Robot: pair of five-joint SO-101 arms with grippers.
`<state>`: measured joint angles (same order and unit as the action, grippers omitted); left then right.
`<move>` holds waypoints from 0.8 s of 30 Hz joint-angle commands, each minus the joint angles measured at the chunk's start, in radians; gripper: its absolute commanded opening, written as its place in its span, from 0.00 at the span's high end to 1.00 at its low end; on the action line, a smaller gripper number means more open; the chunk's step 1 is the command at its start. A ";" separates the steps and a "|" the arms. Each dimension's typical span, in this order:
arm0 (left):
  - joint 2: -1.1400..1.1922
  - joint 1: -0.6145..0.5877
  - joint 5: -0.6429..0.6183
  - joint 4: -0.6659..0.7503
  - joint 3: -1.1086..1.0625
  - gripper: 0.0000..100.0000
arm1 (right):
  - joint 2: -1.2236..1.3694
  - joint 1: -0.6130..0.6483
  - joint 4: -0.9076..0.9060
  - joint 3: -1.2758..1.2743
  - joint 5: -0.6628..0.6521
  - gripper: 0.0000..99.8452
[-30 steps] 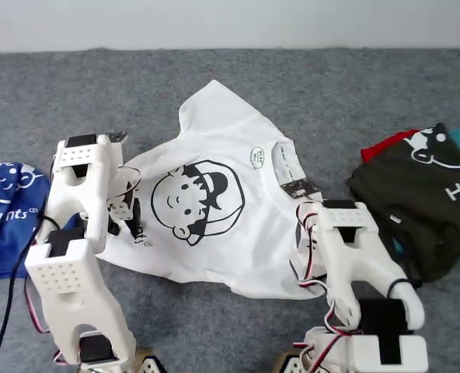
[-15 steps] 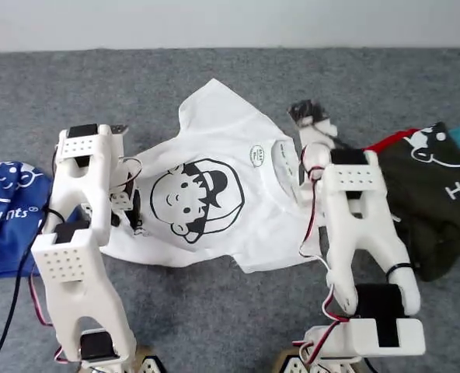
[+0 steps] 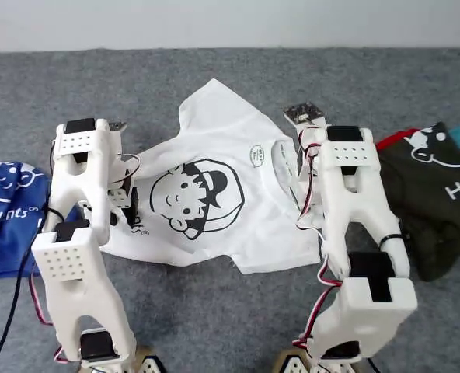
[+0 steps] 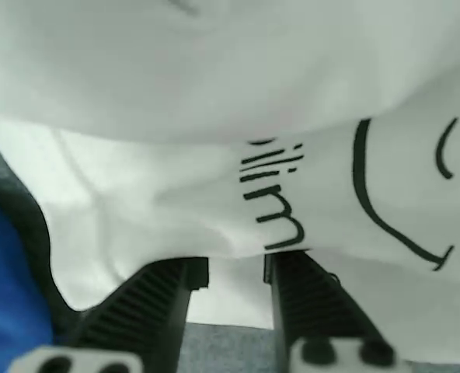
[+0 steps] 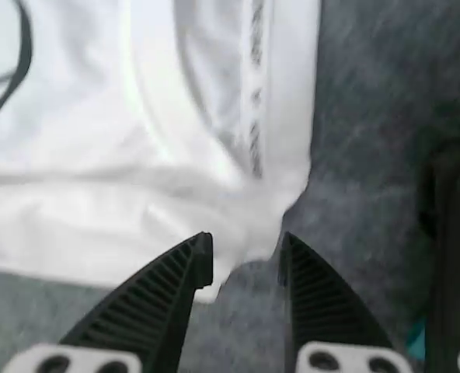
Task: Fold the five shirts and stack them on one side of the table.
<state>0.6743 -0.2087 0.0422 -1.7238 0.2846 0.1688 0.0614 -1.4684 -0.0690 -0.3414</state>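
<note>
A white shirt [image 3: 238,233] with a black cartoon face lies spread in the middle of the grey table. My left gripper [image 4: 236,260] stands at the shirt's left edge, beside the print. It is open, a fold of the white shirt [image 4: 214,194] lies over its tips, and white cloth shows in the gap. My right gripper [image 5: 245,237] is open at the shirt's right edge, with the edge of the white shirt [image 5: 214,155] between its tips. In the high view the left arm [image 3: 82,194] and right arm [image 3: 354,202] flank the shirt.
A crumpled blue shirt [image 3: 8,217] lies at the table's left edge and shows beside my left gripper as a blue patch [image 4: 5,295]. A pile of dark, red and teal shirts [image 3: 432,210] sits at the right; its dark edge [image 5: 451,202] is close to my right gripper.
My right arm has moved further back along the shirt's right edge near the collar. The shirt's front-right hem has drawn inward. The left arm has barely shifted.
</note>
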 commanded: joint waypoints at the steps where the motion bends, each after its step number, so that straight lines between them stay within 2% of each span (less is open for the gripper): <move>1: -0.008 -0.009 0.015 -0.028 0.013 0.88 | -0.134 0.013 -0.147 0.018 -0.041 0.84; 4: -0.006 -0.009 0.011 -0.028 0.007 0.88 | -0.202 0.013 -0.153 -0.106 -0.043 0.84; 11: -0.006 -0.006 0.009 -0.029 0.007 0.88 | -0.269 0.015 0.154 -0.476 -0.040 0.84; 24: -0.006 -0.005 0.011 -0.029 0.005 0.88 | -0.265 0.012 0.524 -0.717 -0.038 0.84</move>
<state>0.6743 -0.2102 0.0422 -1.7238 0.2846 -0.0660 0.0675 -1.0219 -0.7564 -0.3736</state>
